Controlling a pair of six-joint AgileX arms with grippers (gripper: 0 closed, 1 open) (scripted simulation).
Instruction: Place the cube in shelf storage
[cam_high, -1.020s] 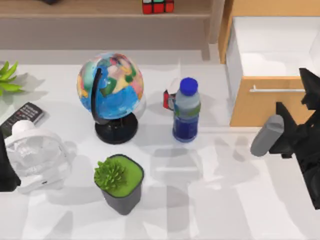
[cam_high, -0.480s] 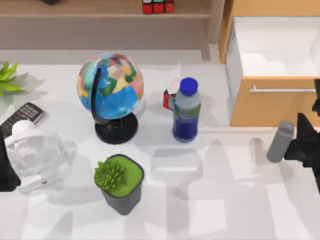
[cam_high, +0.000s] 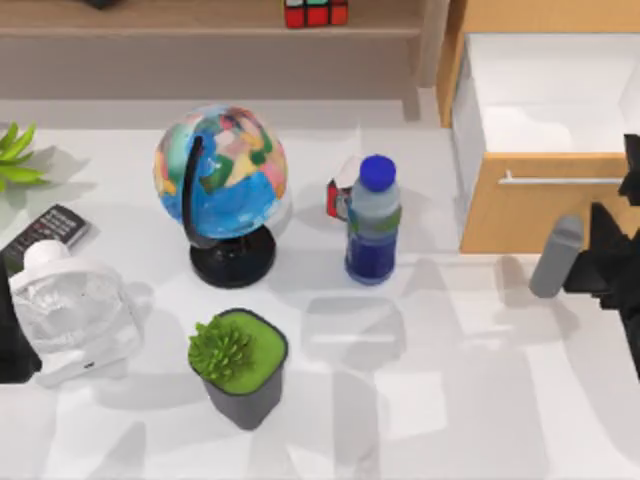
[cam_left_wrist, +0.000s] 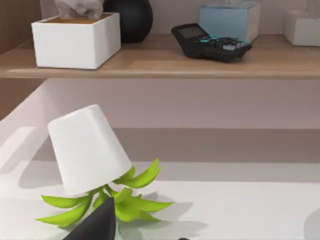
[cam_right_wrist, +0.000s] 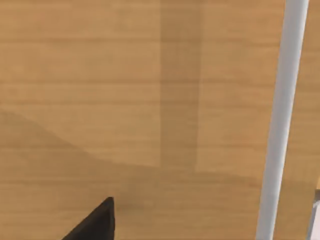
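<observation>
Where the table's front edge runs nearest, a green succulent in a dark pot (cam_high: 238, 365) stands alone, with a white desk fan (cam_high: 70, 312) to its left, beside the parked left arm at the table's left edge. Further back sit a remote control (cam_high: 45, 236), a globe (cam_high: 221, 178) on a black stand, and a blue-capped water bottle (cam_high: 373, 221) with a small red-and-white item (cam_high: 337, 198) just behind it. At the right edge the right gripper (cam_high: 606, 262) hovers in front of the light-wood drawer (cam_high: 545, 213), facing its silver bar handle (cam_right_wrist: 282, 120); whether either gripper's fingers are spread or closed cannot be told. Farthest back, the cube (cam_high: 315, 13) rests on the shelf storage (cam_high: 200, 20), apart from both arms. The left wrist view shows a white-potted plant (cam_left_wrist: 90, 150) below the shelf.
</observation>
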